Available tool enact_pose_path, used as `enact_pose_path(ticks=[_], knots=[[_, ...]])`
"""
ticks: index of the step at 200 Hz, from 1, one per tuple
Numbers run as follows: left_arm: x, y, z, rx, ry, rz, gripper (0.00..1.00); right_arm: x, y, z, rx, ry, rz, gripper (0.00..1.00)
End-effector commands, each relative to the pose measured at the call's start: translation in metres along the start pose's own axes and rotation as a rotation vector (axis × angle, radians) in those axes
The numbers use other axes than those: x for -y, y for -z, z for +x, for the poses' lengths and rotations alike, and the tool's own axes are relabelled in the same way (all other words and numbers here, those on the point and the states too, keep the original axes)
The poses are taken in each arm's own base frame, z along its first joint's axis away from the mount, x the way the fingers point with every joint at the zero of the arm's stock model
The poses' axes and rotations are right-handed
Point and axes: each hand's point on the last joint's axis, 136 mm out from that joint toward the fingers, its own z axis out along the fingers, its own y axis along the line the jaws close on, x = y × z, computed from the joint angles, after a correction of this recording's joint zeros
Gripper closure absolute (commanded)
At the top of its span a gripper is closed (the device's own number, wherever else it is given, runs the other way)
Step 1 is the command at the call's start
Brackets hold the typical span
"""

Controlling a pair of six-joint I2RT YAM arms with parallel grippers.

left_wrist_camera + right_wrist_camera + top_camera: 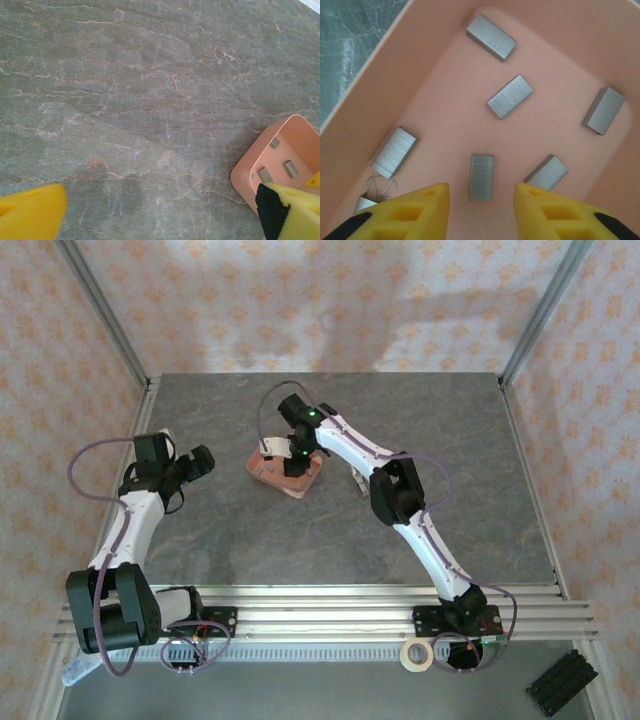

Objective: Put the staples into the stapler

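R pincer point(481, 194) is hanging over the salmon-pink tray point(385, 65). Its yellow fingers point(427, 210) are standing partway apart w/ nothing gripped btwn them. The staples point(509, 96) are lying flat on the tray floor as short grey strips. One strip is sitting right in the gap btwn the fingertips. It's narrower than the gap and isn't touching either finger, as far as the R wrist view is showing.

Count from that view: 6 whole strips, scattered apart from each other. 1 more is peeking out by the finger at lower left, partly hidden, w/ a few loose bent staples lying beside it.

1 tray, sitting around the middle of the grey stone-look surface point(300, 540).

L pincer point(162, 215) is hovering over bare surface off to the tray's left, jaws spread wide, holding nothing. A tray corner w/ 3 strips is showing at the edge of its wrist view.
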Motion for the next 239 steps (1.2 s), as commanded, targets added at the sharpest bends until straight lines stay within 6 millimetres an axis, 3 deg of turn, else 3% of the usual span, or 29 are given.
enact_pose_path(ticks=[1,80,239], knots=[[0.004,0.001,-0.009,0.0,-0.01,0.013,0.03,0.01,0.002,0.007,-0.025,-0.018,0.03,0.62],[0.008,-0.005,-0.015,-0.007,-0.015,0.029,0.03,0.004,0.002,0.003,0.003,-0.014,-0.008,0.62],[0.008,-0.011,-0.014,-0.034,-0.03,0.024,0.03,-0.002,-0.02,0.008,-0.015,-0.093,-0.036,0.7]])
